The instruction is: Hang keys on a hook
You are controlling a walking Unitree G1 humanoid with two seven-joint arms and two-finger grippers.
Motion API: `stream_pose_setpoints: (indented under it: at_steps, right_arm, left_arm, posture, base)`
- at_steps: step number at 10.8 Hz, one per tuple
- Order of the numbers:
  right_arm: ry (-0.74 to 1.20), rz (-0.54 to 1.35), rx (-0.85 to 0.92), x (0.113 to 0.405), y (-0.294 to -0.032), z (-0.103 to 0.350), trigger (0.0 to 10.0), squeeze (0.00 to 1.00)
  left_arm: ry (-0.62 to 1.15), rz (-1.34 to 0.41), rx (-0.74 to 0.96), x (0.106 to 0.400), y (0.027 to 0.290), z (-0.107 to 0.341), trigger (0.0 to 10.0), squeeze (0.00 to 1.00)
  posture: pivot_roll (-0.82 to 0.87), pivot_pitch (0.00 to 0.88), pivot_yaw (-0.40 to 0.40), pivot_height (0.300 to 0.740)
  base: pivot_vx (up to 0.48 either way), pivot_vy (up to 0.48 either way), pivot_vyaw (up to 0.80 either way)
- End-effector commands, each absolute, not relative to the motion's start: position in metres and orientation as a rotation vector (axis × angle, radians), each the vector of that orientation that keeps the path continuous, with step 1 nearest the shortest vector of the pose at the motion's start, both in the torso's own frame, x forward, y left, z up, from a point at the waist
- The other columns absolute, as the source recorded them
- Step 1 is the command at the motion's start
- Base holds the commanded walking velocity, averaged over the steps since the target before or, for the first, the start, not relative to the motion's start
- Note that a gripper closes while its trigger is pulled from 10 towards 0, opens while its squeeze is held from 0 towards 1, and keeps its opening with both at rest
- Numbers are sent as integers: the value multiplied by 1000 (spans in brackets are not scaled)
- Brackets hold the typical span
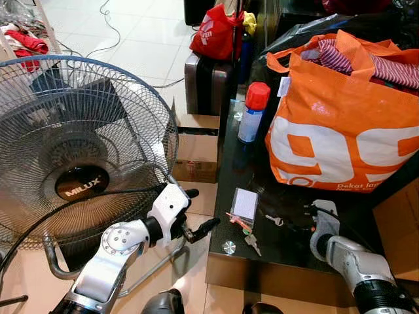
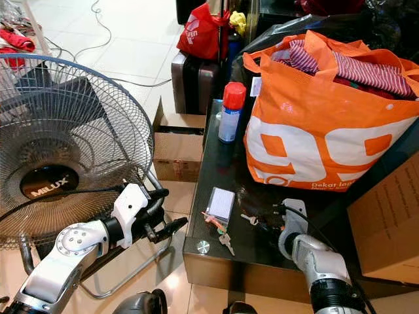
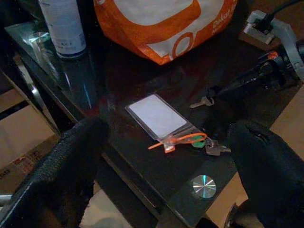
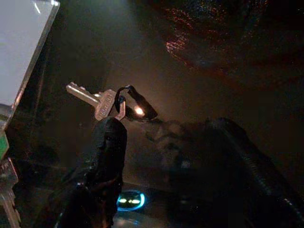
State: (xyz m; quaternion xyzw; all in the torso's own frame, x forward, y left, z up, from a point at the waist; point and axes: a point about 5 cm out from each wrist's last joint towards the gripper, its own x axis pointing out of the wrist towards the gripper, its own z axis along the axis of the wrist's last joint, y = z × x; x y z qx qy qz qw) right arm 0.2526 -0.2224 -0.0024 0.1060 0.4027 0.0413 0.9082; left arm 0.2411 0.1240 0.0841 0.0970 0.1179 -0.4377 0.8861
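- Left gripper: two black fingers spread wide, above the edge of the dark glass table.
- Clear card holder flat on the table; orange tag and keys at its end.
- Single key near the right gripper.
- Orange bag and spray can behind.

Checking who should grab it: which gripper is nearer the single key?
Right. The right gripper sits on the table just beside the single key; the left gripper hangs off the table's edge by the fan.
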Motion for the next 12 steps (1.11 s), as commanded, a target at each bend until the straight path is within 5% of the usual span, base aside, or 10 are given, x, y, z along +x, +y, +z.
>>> stream_pose_setpoints:
  at_steps: [1, 6, 10, 12]
  right_arm:
    - [844, 60, 245, 248, -224, -6, 7804, 0]
    - [787, 8, 295, 257, -216, -3, 9255, 0]
    - [735, 63, 275, 262, -207, 4, 7020, 0]
    - [744, 61, 255, 261, -207, 2, 4000, 0]
  left_arm:
    - [246, -922, 207, 239, 123, 86, 10000, 0]
    - [249, -916, 207, 239, 125, 86, 10000, 0]
    - [249, -919, 208, 241, 125, 86, 10000, 0]
    - [248, -918, 209, 241, 125, 86, 10000, 0]
  posture:
    - [-103, 129, -2, 740]
    - [-97, 142, -2, 740]
    - [-98, 143, 0, 740]
    - [-97, 143, 0, 740]
  base:
    - [0, 0, 0]
    - [0, 0, 0]
    - [0, 0, 0]
    - [0, 0, 0]
